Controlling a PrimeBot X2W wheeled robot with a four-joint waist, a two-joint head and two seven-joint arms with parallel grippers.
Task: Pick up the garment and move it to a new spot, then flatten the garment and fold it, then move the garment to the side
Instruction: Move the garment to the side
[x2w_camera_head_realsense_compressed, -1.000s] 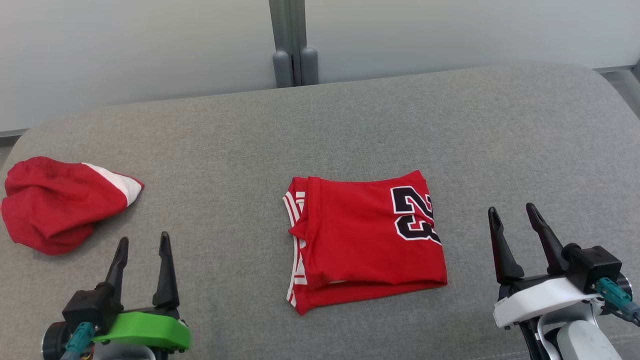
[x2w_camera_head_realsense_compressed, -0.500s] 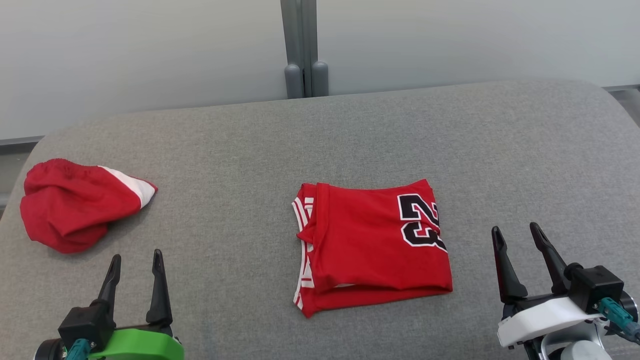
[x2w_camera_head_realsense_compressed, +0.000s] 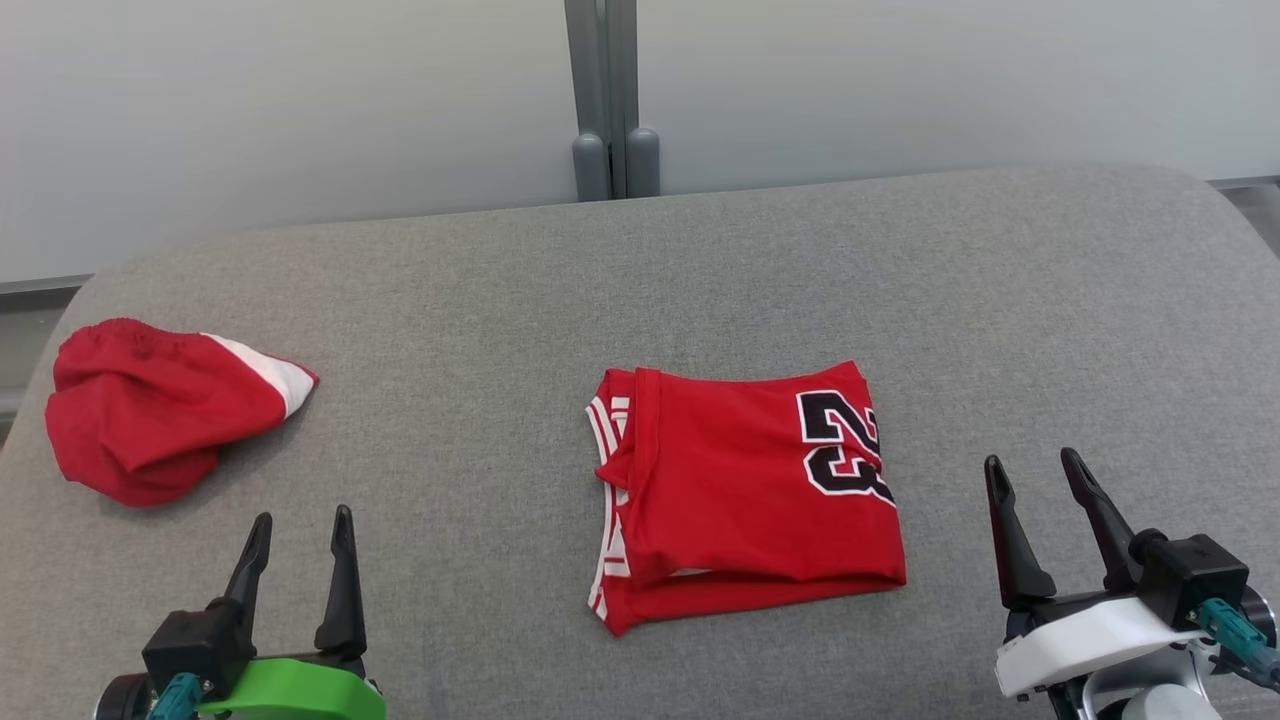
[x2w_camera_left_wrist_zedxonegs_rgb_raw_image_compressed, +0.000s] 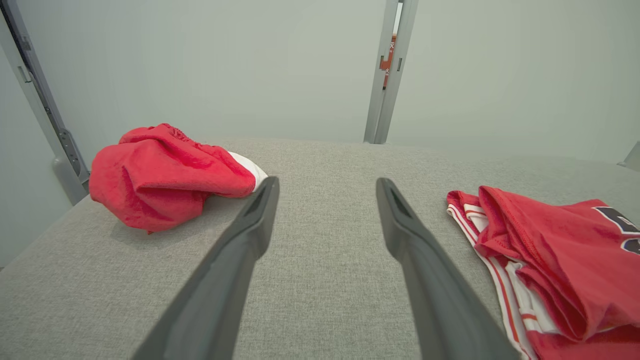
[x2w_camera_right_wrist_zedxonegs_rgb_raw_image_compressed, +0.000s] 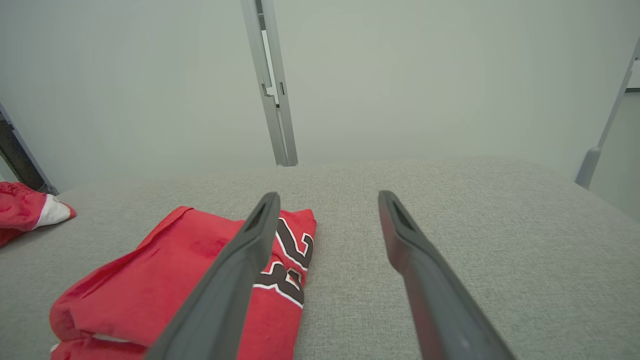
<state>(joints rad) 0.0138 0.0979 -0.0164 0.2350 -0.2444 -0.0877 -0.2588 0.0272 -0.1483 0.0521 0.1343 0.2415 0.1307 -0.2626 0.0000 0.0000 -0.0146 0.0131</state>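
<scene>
Your head view looks forward and down on the grey cushion (x2w_camera_head_realsense_compressed: 700, 280) from above, with the wall (x2w_camera_head_realsense_compressed: 300, 100) along the frame top. Both wrist views sit low and close to the cushion, facing that wall along their own fingers (x2w_camera_left_wrist_zedxonegs_rgb_raw_image_compressed: 230, 265). All three share the folded jersey (x2w_camera_head_realsense_compressed: 740, 490): frame right on left wrist, lower left on right wrist.

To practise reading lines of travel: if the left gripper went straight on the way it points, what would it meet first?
Likely bare cushion: the left gripper aims between the red bundle and the folded jersey; height unclear.
</scene>
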